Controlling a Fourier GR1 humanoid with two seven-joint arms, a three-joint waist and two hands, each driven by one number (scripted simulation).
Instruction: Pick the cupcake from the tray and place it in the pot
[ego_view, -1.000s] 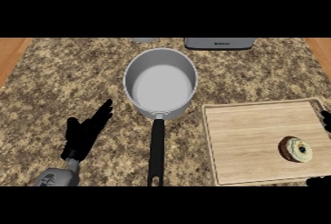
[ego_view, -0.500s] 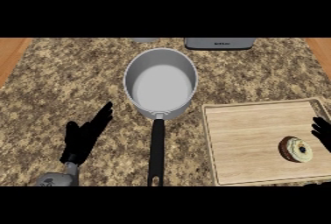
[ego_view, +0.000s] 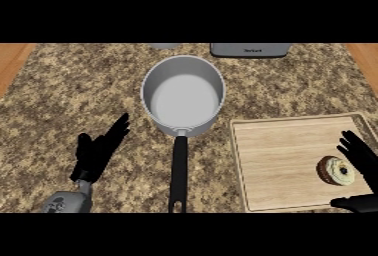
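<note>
— At the right edge of the head view, what is seen of the right hand (ego_view: 360, 156)?

— It is spread wide over the wooden tray (ego_view: 284, 167), fingers straight and thumb low by the tray's near rim. Nothing is held. The cupcake (ego_view: 337, 171) is found just beside the fingers, between them and the thumb; contact cannot be judged. It lies on the tray's right part, dark-sided with a pale top.

— And the left hand (ego_view: 97, 152)?

— It is shown at the lower left above the counter, open, fingers straight and pointed up and away, well apart from everything else.

— What is the surface made of?

— A speckled brown granite counter (ego_view: 74, 90) is seen, with strips of wood at the far left and right corners.

— What else is set on it?

— A grey pot (ego_view: 182, 96) is placed in the middle, its black handle (ego_view: 178, 172) running toward the near edge, between the left hand and the tray. At the far edge a grey appliance (ego_view: 249, 50) and a small grey object, cut off by the frame, are visible. Most of the tray's width, its left rim and a strip of counter lie between the cupcake and the pot.
</note>
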